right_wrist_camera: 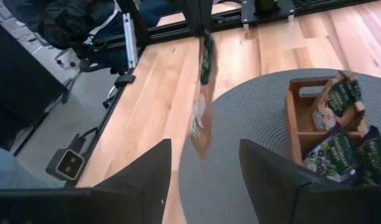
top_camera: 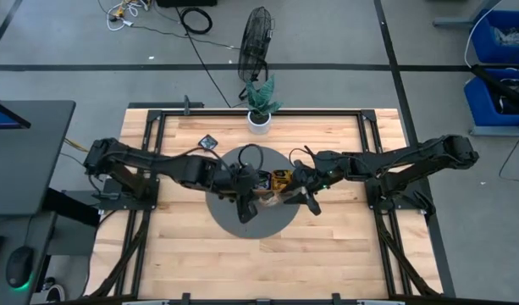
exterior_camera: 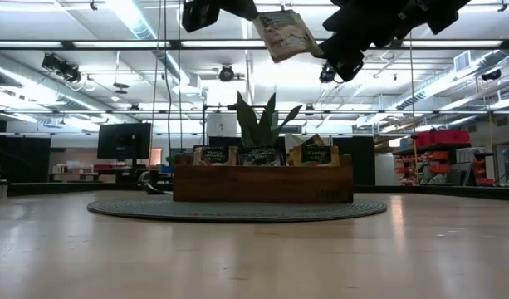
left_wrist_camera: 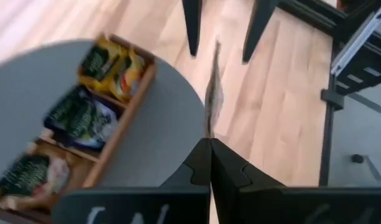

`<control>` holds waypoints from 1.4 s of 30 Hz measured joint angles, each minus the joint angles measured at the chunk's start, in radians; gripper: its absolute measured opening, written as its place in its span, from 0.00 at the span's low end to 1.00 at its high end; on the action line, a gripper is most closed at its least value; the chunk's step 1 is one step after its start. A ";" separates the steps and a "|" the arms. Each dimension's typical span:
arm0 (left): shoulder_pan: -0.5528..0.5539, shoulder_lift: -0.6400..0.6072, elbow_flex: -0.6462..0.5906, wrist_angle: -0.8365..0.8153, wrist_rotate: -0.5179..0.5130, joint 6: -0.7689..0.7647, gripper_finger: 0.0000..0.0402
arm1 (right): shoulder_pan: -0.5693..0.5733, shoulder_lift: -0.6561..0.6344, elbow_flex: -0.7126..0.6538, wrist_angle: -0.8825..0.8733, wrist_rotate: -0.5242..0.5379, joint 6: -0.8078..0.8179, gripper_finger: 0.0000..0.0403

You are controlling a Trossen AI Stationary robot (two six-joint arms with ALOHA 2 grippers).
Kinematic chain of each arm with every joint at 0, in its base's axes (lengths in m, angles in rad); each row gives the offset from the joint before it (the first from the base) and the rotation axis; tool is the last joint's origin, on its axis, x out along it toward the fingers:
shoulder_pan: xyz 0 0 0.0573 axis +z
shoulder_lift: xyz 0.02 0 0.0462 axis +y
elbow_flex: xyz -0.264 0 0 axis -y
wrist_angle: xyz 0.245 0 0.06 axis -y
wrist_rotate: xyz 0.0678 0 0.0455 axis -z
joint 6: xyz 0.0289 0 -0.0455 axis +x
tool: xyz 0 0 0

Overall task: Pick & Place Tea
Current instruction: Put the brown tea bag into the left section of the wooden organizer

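Left to right. The left gripper (left_wrist_camera: 210,163), raised above the round grey mat (top_camera: 242,222), has its jaws closed on one edge of a tea sachet (exterior_camera: 286,35), which hangs in the air between the two arms, seen edge-on from each wrist. Below stands the wooden tray (exterior_camera: 262,183), resting on the mat, with three compartments visible in a row: dark sachets (left_wrist_camera: 28,174) in one end cell, dark sachets with pale ones (left_wrist_camera: 78,115) in the middle cell, orange-yellow sachets (left_wrist_camera: 112,62) in the other end cell. The right gripper (right_wrist_camera: 202,163) faces the hanging sachet with jaws spread apart on either side, not touching it. A potted plant (top_camera: 261,102) stands at the table's far edge.
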 joint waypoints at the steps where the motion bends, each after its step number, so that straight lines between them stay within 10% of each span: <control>1: 0.005 0.000 0.011 -0.005 -0.005 0.013 0.00 | 0.000 0.000 0.000 0.000 0.008 0.000 0.49; 11: 0.018 0.000 0.037 -0.004 -0.008 0.047 0.00 | -0.006 0.000 0.000 0.050 0.027 0.002 0.42; 25: 0.018 0.001 0.037 0.045 -0.034 0.048 0.01 | -0.006 0.000 0.000 0.058 -0.024 -0.003 0.03; 42: 0.026 -0.158 0.037 0.179 -0.426 0.041 0.41 | -0.012 -0.200 0.000 0.099 0.175 -0.077 0.00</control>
